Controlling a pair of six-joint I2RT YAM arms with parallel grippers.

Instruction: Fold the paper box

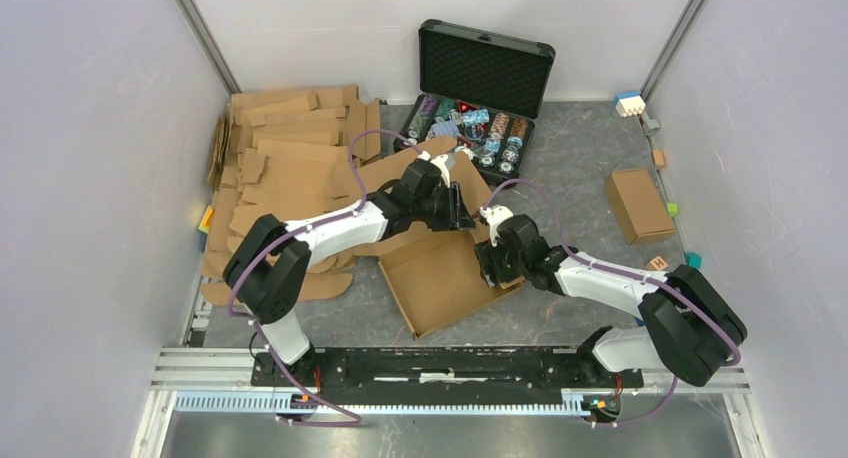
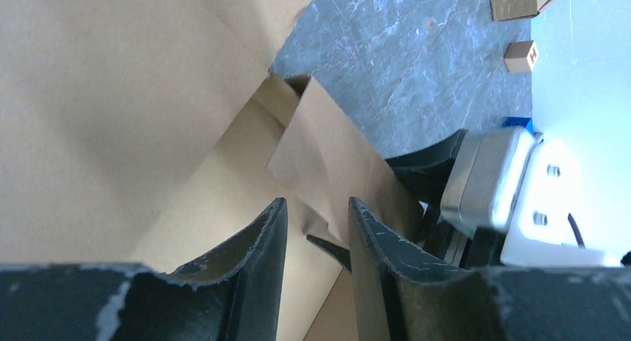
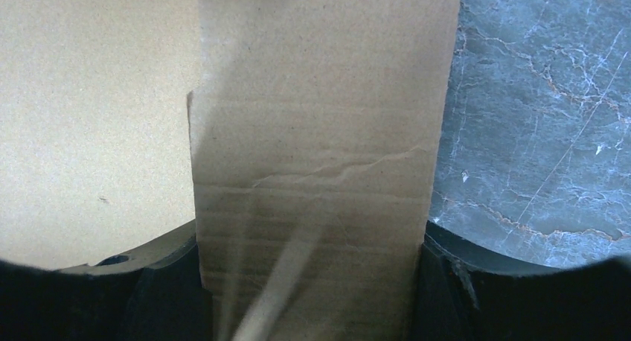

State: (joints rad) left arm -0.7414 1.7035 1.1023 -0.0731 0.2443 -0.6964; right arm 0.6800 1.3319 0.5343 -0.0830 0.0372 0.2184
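The paper box (image 1: 440,278) sits on the worktop (image 1: 580,158) between my arms: my right jaws clamp its right wall, and my narrowed left jaws hang empty over its far right corner.

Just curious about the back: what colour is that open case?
Black case, clearest in the top view.

Readable only in the left wrist view: what looks like a capital H, dark on the pale side face of a small wooden block (image 2: 521,56) lying on the grey table (image 2: 417,51). Blurred, so not certain. Elsewhere in the three views, nothing legible.
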